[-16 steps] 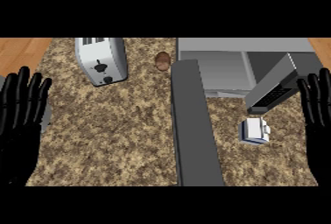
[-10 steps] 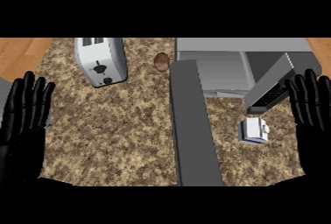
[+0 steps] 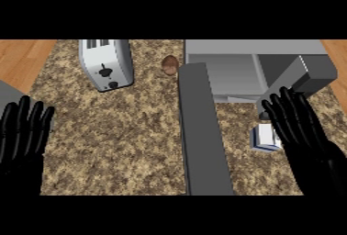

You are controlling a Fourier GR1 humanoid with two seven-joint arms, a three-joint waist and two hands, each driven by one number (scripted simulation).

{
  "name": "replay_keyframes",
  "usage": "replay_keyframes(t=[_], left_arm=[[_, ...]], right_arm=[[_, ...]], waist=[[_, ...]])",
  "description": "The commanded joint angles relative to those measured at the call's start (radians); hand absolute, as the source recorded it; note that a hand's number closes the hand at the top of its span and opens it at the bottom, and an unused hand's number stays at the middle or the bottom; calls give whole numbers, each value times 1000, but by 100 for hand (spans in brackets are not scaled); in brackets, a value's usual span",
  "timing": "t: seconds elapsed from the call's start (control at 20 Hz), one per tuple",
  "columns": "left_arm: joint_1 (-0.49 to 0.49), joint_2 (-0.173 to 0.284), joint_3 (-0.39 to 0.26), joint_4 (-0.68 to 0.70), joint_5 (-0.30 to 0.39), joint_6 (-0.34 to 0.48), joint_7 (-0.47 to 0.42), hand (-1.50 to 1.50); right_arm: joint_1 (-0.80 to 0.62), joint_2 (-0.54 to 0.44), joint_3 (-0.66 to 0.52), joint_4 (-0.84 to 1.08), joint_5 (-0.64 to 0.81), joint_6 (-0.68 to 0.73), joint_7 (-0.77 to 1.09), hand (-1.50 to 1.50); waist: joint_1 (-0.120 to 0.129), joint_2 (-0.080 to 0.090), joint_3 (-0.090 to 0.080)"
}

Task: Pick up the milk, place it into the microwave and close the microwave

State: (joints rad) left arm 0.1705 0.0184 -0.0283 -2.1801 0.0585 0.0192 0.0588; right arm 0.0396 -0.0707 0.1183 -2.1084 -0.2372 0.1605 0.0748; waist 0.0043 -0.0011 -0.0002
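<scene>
The milk (image 3: 265,137), a small white and blue carton, lies on the speckled counter just in front of the microwave (image 3: 237,69). The microwave stands at the back right with its grey door (image 3: 202,133) swung wide open toward me. My right hand (image 3: 298,126) hovers with straight fingers directly to the right of the carton, partly over its edge, and holds nothing. At the left edge my left hand (image 3: 24,131) rests open, fingers up.
A silver toaster (image 3: 105,64) stands at the back left. A small brown object (image 3: 169,64) lies between toaster and microwave. The open door splits the counter (image 3: 115,137) into a left and a right part. Wooden floor shows beyond the counter's corners.
My right hand has moved leftward from the right edge until it is beside the milk. My left hand has drifted slightly down.
</scene>
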Motion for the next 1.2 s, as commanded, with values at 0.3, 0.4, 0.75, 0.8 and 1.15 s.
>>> replay_keyframes(t=[0.3, 0.4, 0.75, 0.8, 1.15], left_arm=[[172, -5, 11, -29, 63, -82, -113, -150], [205, -1, 36, 7, 74, -105, -163, -150], [267, 8, 48, -86, 87, -127, -149, -150], [303, -18, -26, -46, 50, -101, -212, -150], [299, -5, 18, -11, 69, -145, -249, -150]], right_arm=[[50, 26, -27, 19, 112, -58, -58, -150], [64, 3, -79, 17, 87, -47, -66, -150], [42, 19, -106, 84, 128, -96, -47, -150], [-29, 18, -127, 211, 143, -97, -85, -150], [34, 19, -180, 375, 150, -71, -272, -150]], waist=[[-1, 0, 0], [-1, 0, 0], [0, 0, 0], [4, 1, 0], [0, 1, 0]])
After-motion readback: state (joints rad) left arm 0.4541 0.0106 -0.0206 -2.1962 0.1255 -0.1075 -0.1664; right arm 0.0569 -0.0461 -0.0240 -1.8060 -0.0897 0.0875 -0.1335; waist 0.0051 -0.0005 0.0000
